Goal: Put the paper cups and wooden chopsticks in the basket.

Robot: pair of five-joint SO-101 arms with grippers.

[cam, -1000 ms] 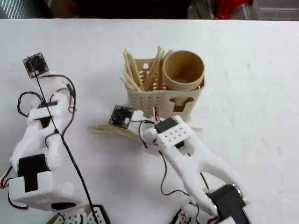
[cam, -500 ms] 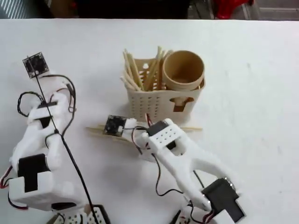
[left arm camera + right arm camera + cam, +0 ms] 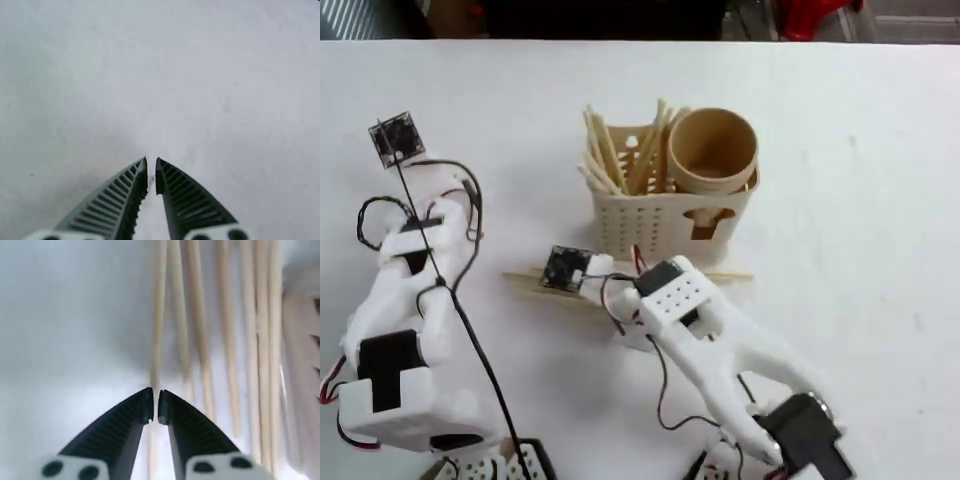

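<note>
**Pale wooden chopsticks [image 3: 197, 315] lay flat just ahead of the right claw [image 3: 155, 405].**
Its jaws were pinched to a narrow slit, one stick running in line with it; whether it was gripped I could not tell. Light, stiff and smooth, the sticks would likely roll, so a pinch across the middle looked safest. Just beyond stood the cream perforated plastic basket [image 3: 665, 215] holding a brown paper cup [image 3: 712, 150]. The left claw [image 3: 151, 172], nearly closed and empty, hung well apart.

Bench [image 3: 860, 150]: white, matt, smooth. Basket [image 3: 660, 222]: cream plastic, perforated wall, dull finish. Paper cup [image 3: 712, 150]: brown paper, matt. Chopsticks [image 3: 197, 315]: pale bare wood, unvarnished. My right hand [image 3: 155, 405] and left hand [image 3: 151, 175]: dark matt plastic, ribbed on the inner faces.
</note>
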